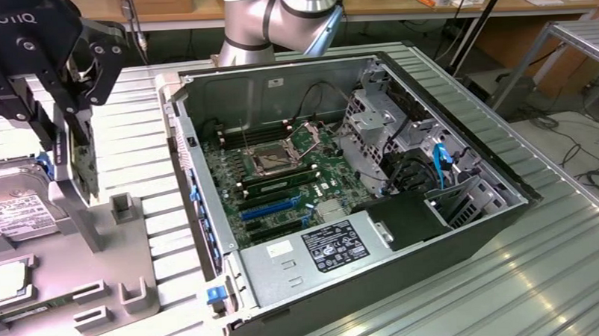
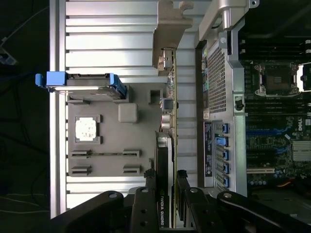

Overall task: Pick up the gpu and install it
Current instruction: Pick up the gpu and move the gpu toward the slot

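Card gripped on edge beside the open case

The gripper's (image 2: 166, 175) jaws are clamped on the gpu (image 2: 165, 150), which stands edge-on over the grey tray (image 1: 134, 278). I can't tell whether it is clear of its stand. A hard drive (image 1: 17, 208) is cut off at the exterior view's left. The computer case (image 1: 501, 228) lies just beside the tray, with open room above its blue slots (image 1: 271, 208).
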Motion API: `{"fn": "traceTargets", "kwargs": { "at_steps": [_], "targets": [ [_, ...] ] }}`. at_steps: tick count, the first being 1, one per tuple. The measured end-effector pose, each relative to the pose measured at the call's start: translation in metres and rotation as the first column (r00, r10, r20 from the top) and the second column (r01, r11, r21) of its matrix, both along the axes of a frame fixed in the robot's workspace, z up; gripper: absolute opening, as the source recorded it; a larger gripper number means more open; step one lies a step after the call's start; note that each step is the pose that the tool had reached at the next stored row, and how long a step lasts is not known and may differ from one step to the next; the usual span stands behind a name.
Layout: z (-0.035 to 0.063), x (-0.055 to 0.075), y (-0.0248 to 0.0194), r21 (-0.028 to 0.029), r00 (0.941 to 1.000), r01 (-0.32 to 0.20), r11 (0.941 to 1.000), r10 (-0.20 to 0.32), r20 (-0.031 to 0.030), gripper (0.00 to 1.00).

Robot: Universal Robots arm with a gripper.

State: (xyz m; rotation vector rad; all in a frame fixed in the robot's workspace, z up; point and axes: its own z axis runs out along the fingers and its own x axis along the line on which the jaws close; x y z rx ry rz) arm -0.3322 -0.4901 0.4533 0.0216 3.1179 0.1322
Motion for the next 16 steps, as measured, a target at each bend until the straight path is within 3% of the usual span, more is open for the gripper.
{"fn": "traceTargets", "kwargs": {
  "at_steps": [16],
  "targets": [
    [-0.0001,0.023,0.0001,0.0,1.0,0.0,1.0,0.0,0.0,0.27]
  ]
}}
